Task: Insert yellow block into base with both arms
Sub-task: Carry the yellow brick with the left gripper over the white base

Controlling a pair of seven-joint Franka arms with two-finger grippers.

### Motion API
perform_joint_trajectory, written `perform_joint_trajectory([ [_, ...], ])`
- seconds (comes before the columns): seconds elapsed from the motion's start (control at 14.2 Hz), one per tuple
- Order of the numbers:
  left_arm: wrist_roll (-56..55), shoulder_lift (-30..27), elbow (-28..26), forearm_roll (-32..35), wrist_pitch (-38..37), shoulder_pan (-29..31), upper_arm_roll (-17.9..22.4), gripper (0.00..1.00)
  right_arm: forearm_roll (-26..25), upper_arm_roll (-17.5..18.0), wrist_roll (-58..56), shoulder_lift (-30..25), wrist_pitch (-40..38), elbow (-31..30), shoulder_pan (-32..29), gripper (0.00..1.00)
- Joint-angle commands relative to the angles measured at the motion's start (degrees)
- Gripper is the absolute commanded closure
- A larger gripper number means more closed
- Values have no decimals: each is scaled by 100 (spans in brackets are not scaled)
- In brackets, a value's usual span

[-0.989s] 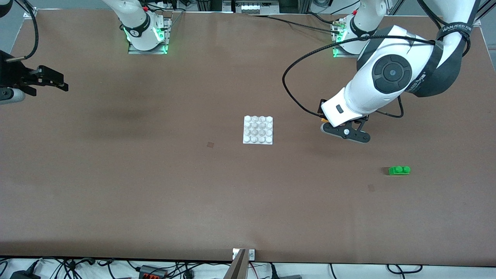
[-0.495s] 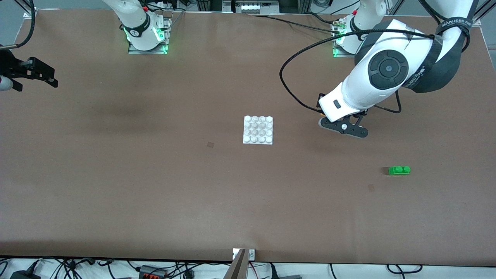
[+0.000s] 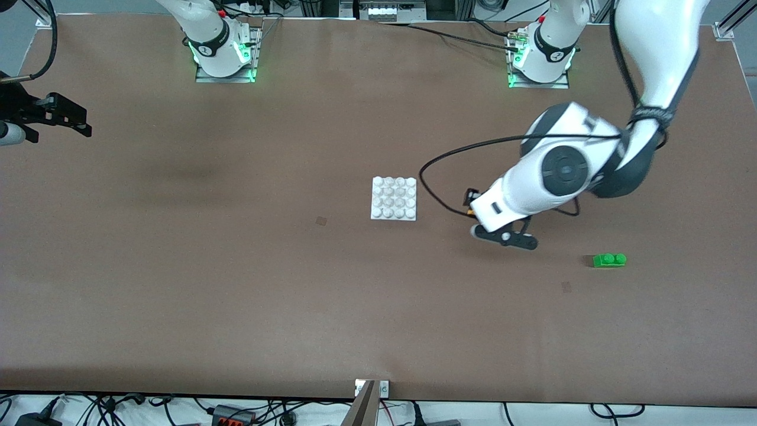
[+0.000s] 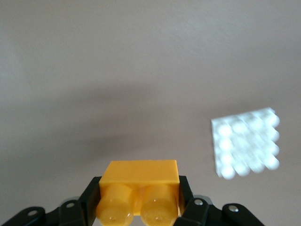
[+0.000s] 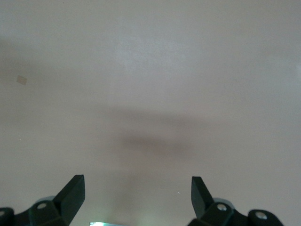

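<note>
- While the right arm waits at its end of the table, the left arm has swung its wrist down and toward the front camera over the last second; the left gripper [image 3: 504, 235] now sits over bare table between the base [image 3: 394, 198] and the green brick [image 3: 609, 260], closer to the base.
- Earlier it hung over table farther from the camera, level with the base. Looks like a descent plus realign toward the plate, not yet over it.
- Left gripper is clamped on the yellow block [image 4: 140, 190]: left wrist view shows both fingers pressed against its sides, studs facing the camera, flat underside pointing away toward the table.
- Block: yellow-orange, two round studs, smooth glossy plastic, sitting square in the grip, no visible tilt. In the front view only a sliver of orange shows at the wrist.
- Base lies flat mid-table, white, 4x4 studs, untouched and unmoved across all three frames. Left wrist view has it off to one side of the block, so a lateral shift is still needed before pressing in.
- Right gripper [image 3: 65, 117] hovers over the table edge, fingers spread wide, nothing held; it barely shifted in the last half second.
- Base is unsecured; my guess is the right arm has to brace it for the press.
</note>
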Motion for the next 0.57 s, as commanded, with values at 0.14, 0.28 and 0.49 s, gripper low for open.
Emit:
perform_joint_trajectory([
  [0.14,-989,689,370,814,602,-518,-66,71,53,77,526,-30,2,0,-91,0],
  [0.28,-1277,750,405,796,603,-939,-13,71,140,77,560,-30,2,-9,-91,0],
  [0.49,-1998,882,396,875,769,-1273,-4,71,176,86,744,-22,37,-17,-82,0],
])
